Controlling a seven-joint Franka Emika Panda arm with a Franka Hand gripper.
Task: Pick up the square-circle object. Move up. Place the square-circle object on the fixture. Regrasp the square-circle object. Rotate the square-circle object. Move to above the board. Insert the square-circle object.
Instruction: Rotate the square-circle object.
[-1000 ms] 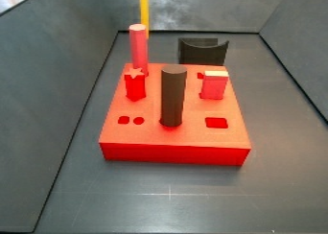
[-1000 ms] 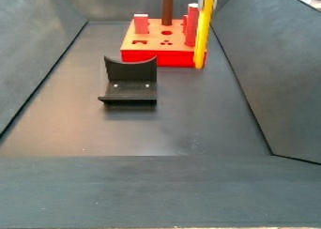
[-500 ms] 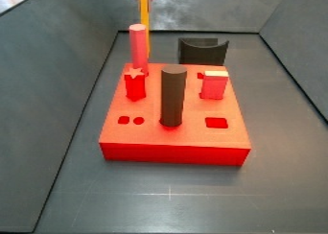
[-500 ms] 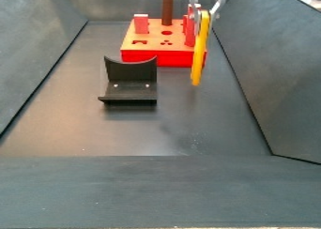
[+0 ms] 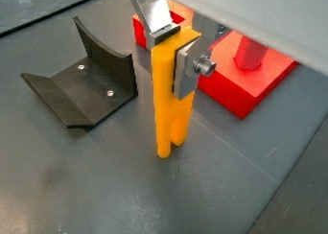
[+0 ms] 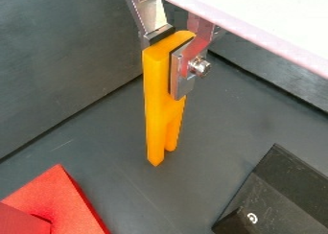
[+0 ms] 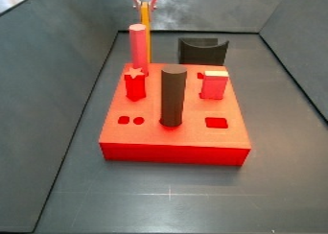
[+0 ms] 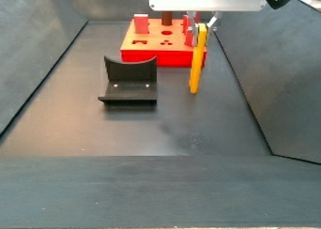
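My gripper (image 5: 171,48), jaws clamped on the upright square-circle object (image 5: 170,99), hangs beside the fixture (image 8: 128,81); open the jaws to release it, I reckon.

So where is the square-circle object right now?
The square-circle object stands upright on the table, in the gripper, clamped near its top, beside the board and off to one side of the fixture.
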